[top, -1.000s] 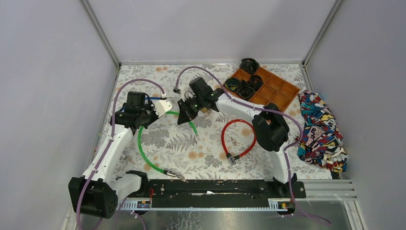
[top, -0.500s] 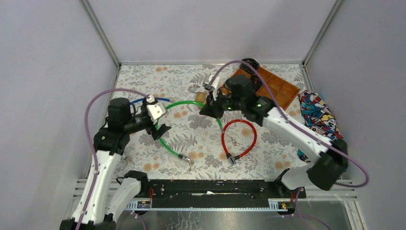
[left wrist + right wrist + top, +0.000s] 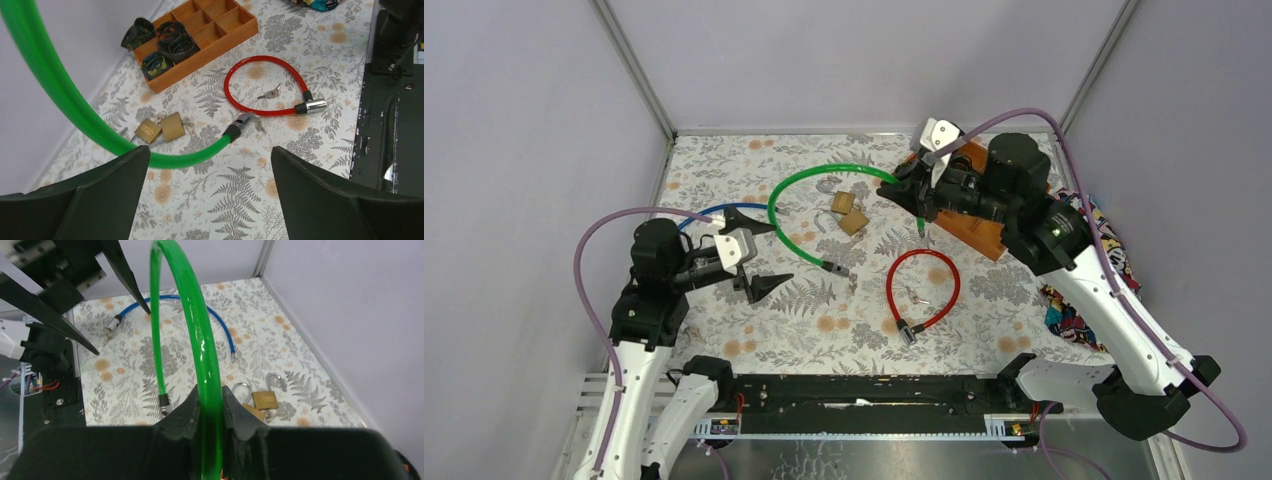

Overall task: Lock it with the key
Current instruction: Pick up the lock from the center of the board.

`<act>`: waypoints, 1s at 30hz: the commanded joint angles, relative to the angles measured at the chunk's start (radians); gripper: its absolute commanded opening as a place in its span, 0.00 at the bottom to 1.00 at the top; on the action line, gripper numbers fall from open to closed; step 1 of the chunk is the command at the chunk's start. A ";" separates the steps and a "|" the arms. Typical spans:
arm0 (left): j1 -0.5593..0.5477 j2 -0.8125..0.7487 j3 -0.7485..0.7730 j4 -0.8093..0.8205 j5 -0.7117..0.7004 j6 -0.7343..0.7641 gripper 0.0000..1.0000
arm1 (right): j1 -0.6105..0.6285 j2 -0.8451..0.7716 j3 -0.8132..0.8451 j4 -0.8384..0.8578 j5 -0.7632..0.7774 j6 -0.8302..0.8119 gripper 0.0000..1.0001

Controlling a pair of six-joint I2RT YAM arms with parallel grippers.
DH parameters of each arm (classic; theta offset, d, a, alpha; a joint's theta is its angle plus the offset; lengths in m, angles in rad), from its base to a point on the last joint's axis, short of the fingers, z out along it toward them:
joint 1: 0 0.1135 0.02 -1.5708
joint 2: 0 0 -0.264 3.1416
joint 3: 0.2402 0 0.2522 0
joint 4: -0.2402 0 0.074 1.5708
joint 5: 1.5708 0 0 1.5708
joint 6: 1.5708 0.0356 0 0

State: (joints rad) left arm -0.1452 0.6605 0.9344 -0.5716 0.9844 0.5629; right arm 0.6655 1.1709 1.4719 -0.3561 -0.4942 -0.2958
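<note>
Pinching green plastic-coated cable lock (image 3: 776, 200) in narrow right end effector (image 3: 210, 405) | looping left, free metal tip (image 3: 834, 267) hanging above desk (image 3: 724, 170) | tip nearer wide, empty left end effector (image 3: 769, 254), just to its right

Green cable lock (image 3: 772, 208), fern-print tablecloth (image 3: 844, 322)

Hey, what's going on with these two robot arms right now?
The right gripper is pinching the green cable lock and holds it up, arching over the table. The left gripper is wide open and empty, hovering above the table. A red cable lock lies in a loop with keys inside it, near two padlocks. Neither gripper holds a key.
</note>
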 commanded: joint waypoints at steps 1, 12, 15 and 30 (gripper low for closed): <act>-0.005 -0.008 -0.088 0.313 -0.057 -0.249 0.99 | -0.004 -0.049 0.109 0.067 0.035 -0.015 0.00; -0.033 -0.053 -0.271 0.621 0.197 -0.581 0.96 | -0.004 -0.059 0.200 0.106 0.037 0.022 0.00; -0.092 -0.044 -0.307 0.778 0.084 -0.739 0.97 | -0.004 -0.059 0.194 0.131 0.029 0.040 0.00; -0.154 0.023 -0.357 0.818 -0.030 -0.792 0.89 | -0.003 -0.040 0.297 0.115 -0.036 0.069 0.00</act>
State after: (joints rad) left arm -0.2932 0.6708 0.5880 0.2207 0.9920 -0.2798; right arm 0.6651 1.1461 1.6855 -0.3466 -0.5106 -0.2443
